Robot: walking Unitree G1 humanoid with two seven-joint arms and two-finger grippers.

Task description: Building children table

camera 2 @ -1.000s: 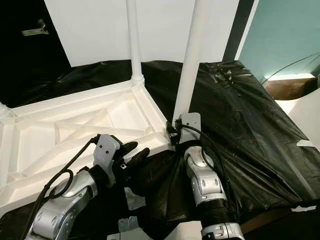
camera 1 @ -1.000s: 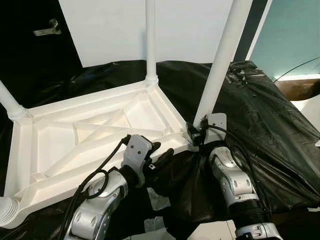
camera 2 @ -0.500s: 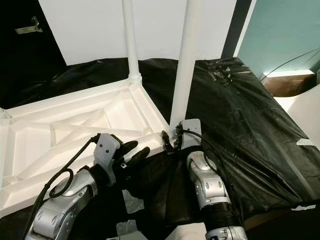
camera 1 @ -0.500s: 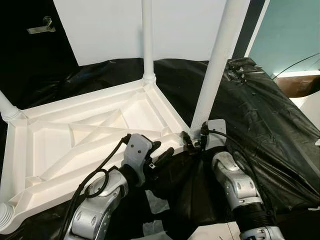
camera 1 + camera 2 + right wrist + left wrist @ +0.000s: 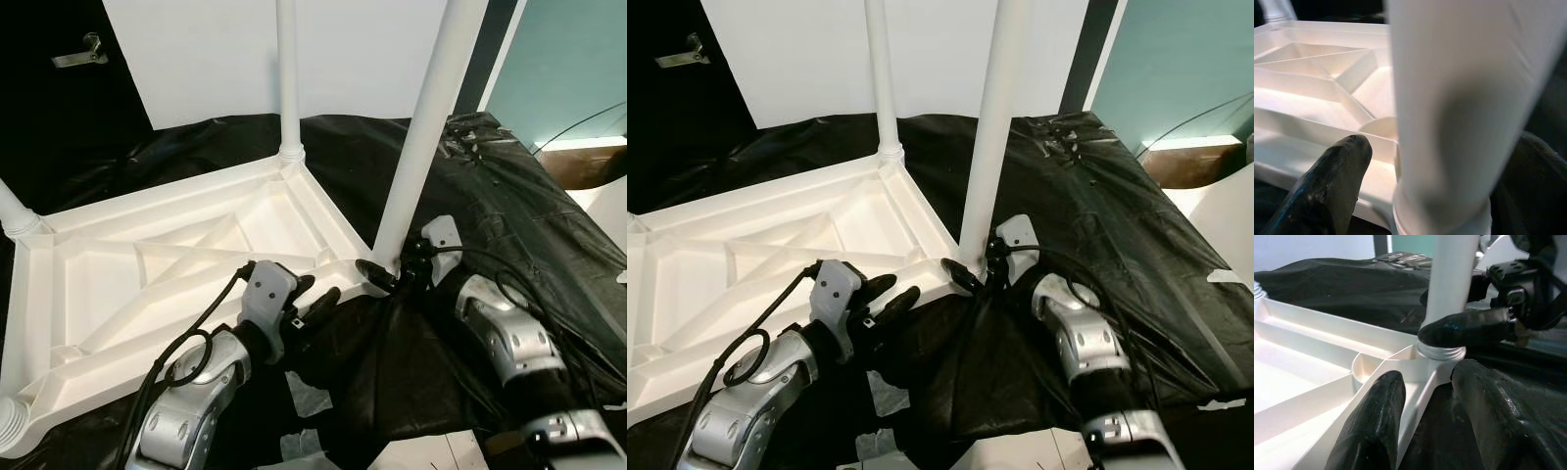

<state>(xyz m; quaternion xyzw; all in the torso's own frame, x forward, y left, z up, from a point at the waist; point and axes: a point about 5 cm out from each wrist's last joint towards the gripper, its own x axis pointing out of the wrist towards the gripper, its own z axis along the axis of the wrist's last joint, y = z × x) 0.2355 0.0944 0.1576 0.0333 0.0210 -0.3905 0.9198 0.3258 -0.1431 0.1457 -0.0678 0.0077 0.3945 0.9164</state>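
Note:
A white plastic table (image 5: pixel 176 264) lies upside down on a black sheet. One leg (image 5: pixel 287 78) stands in the far corner and another leg (image 5: pixel 423 137) in the near right corner. My right gripper (image 5: pixel 390 270) is at the base of the near right leg, open around it. One black finger (image 5: pixel 1469 328) crosses the leg's threaded foot, and in the right wrist view the leg (image 5: pixel 1459 98) stands between the fingers (image 5: pixel 1327 181). My left gripper (image 5: pixel 318 291) is open at the table's near rim, and its fingers (image 5: pixel 1376 416) straddle the rim beside that corner.
A short leg stub (image 5: pixel 15 211) rises at the table's left corner, and a socket (image 5: pixel 10 423) sits at the near left. The black sheet (image 5: pixel 509 196) drapes away to the right. White paper scraps (image 5: pixel 312 392) lie in front. A brown box (image 5: pixel 588 164) stands at the far right.
My right forearm has swung out to the right, turning its gripper around the leg's base. The camera shifted slightly at first. The left arm has stayed put.

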